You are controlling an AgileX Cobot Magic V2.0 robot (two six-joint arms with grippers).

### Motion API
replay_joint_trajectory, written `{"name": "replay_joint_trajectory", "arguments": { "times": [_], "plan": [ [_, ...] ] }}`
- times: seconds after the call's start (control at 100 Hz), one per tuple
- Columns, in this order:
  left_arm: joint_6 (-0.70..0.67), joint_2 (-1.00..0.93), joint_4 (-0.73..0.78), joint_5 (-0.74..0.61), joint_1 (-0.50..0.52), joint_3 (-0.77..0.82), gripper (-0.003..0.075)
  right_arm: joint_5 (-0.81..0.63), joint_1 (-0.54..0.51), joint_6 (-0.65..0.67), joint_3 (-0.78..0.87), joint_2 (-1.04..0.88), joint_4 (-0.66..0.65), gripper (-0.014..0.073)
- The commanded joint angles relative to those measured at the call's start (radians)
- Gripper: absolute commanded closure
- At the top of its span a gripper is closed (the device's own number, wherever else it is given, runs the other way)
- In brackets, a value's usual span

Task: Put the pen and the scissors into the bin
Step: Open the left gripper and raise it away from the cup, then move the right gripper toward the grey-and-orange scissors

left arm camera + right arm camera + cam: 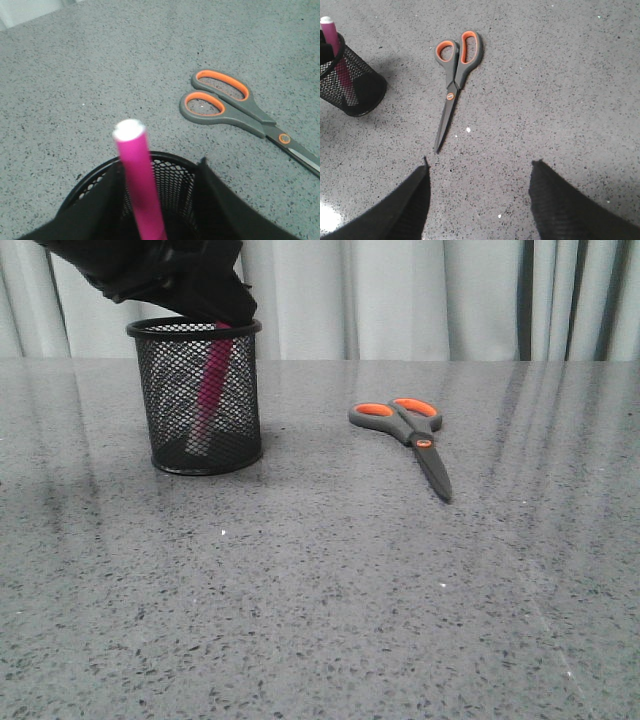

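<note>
so counting it up: one pen, one pair of scissors, one bin, two grippers

nearest the camera in the front view is just bare table (pixel 320 620), a grey speckled stone-look top with some glare streaks on it. the right gripper (pixel 479 197) only shows up in its own wrist view, hanging over open tabletop with its two dark fingers spread wide and nothing between them. just ahead of those fingers lie the scissors (pixel 405 435), flat on the table, blades closed, tip pointing toward the near edge and the orange-lined loops away from it. they're well apart from the bin, off to its right

the bin (pixel 205 400) stands upright on the left side, and the pen (pixel 210 390) is inside it, leaning a bit, pink body visible through the mesh and the pale end sticking up past the rim in the wrist shots. the left gripper (pixel 157 200) is right at the rim with a dark finger either side of the pen. looks to me like there's a gap between fingers and pen, so probably open, though honestly the angle isn't great

behind it all, pale grey-white curtains (pixel 420 300) hang along the back in folds
</note>
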Motion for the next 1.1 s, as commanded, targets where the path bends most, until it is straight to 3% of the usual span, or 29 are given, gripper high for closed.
{"name": "replay_joint_trajectory", "arguments": {
  "times": [0.0,0.41,0.53,0.71,0.89,1.09],
  "plan": [
    [-0.002,-0.043,-0.017,-0.045,-0.003,-0.042,0.0352,-0.048,-0.008,-0.013,-0.03,0.004,0.021,0.0201],
    [-0.002,-0.225,-0.001,-0.053,0.038,-0.072,0.0372,-0.056,-0.008,-0.013,-0.03,0.004,0.021,0.0201],
    [-0.002,-0.291,-0.001,-0.044,0.087,-0.072,0.0494,-0.058,-0.008,-0.013,-0.03,0.004,0.021,0.0201],
    [-0.002,-0.38,-0.001,0.025,0.171,-0.072,0.0741,-0.051,-0.008,-0.013,-0.03,0.005,0.021,0.0201],
    [-0.002,-0.462,-0.001,0.091,0.243,-0.052,0.0742,-0.032,-0.008,-0.013,-0.03,0.005,0.021,0.0201],
    [-0.01,-0.596,-0.007,-0.054,0.281,0.085,0.0742,-0.053,-0.008,-0.013,-0.03,0.005,0.04,0.0201]
  ]
}}
